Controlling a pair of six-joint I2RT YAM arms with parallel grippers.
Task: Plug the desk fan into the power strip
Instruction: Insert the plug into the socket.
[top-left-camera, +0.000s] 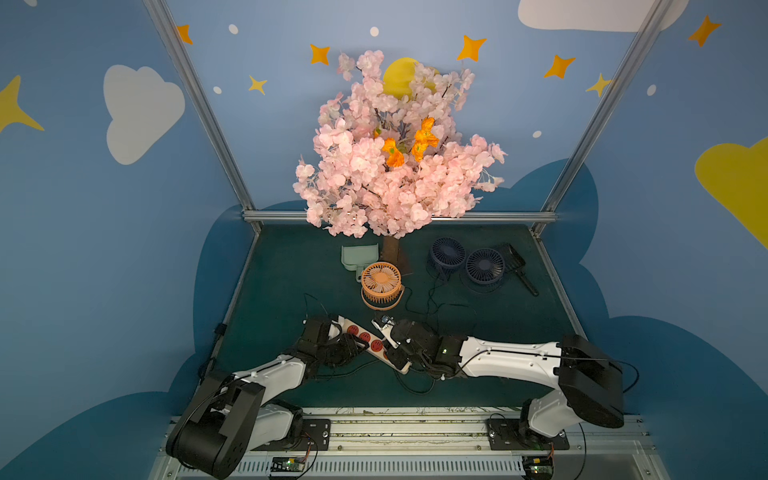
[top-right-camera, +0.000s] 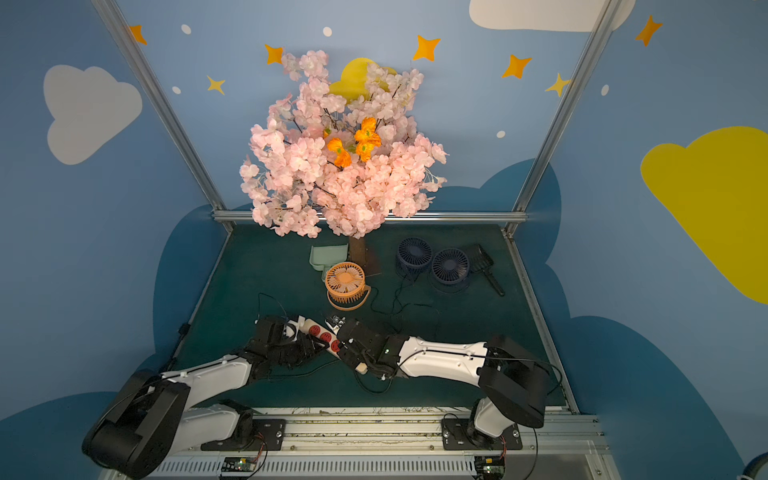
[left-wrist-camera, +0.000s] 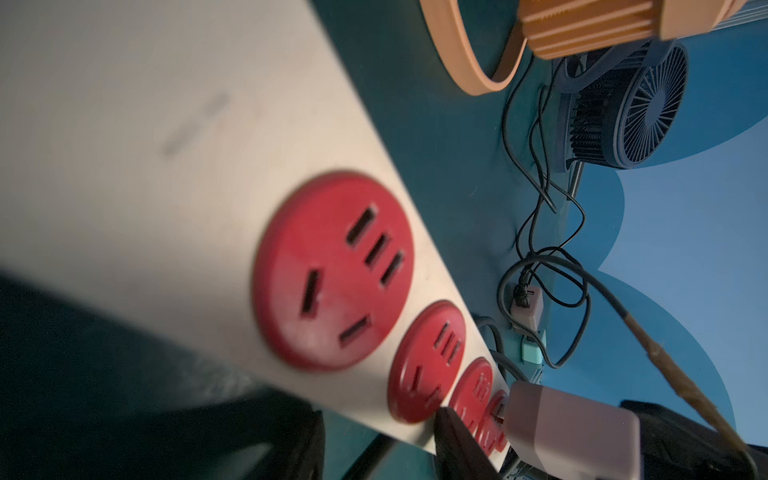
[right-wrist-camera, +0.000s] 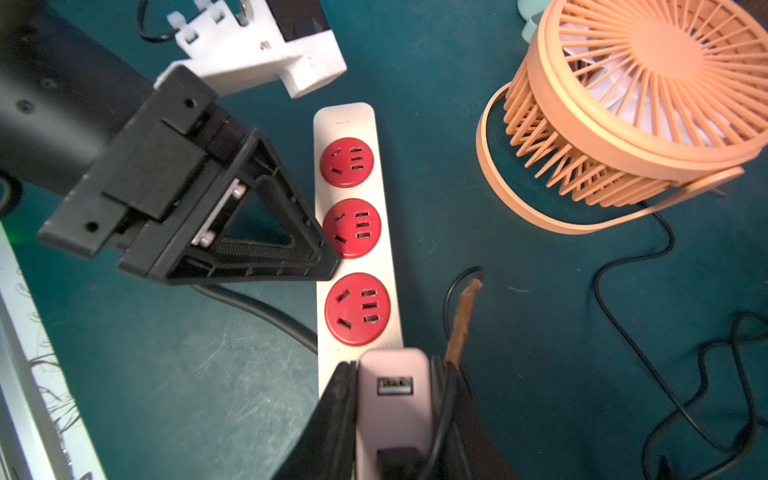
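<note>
The strip (right-wrist-camera: 356, 232), a long smooth cream bar with rounded ends and round matte red sockets in a row, is lying slantwise on the dark green felt-like tabletop (top-left-camera: 291, 270), between the two arms near the front edge. The right pincer (right-wrist-camera: 395, 399) is clenching a blocky pale pink adapter (right-wrist-camera: 392, 386) with rounded corners and a small metal-lined port on its face; its black pads are pressing the adapter's two sides, and the adapter is sitting over the strip's near end, past the third visible socket. A thin black cable is running out from the adapter's base.

The left pincer (right-wrist-camera: 328, 259) is showing as a black ribbed triangular frame, its tip touching the strip's edge beside the middle socket; only one finger is showing clearly, so I cannot tell whether it is released or closed.

The orange fan (top-left-camera: 381, 286), a round plastic cage of thin radial ribs on a curved band stand, is standing just beyond the strip, apart from it. Two dark blue fans (top-left-camera: 465, 262) of the same ribbed shape are lying farther back to the right, thin black cords looping loosely across the tabletop.
</note>
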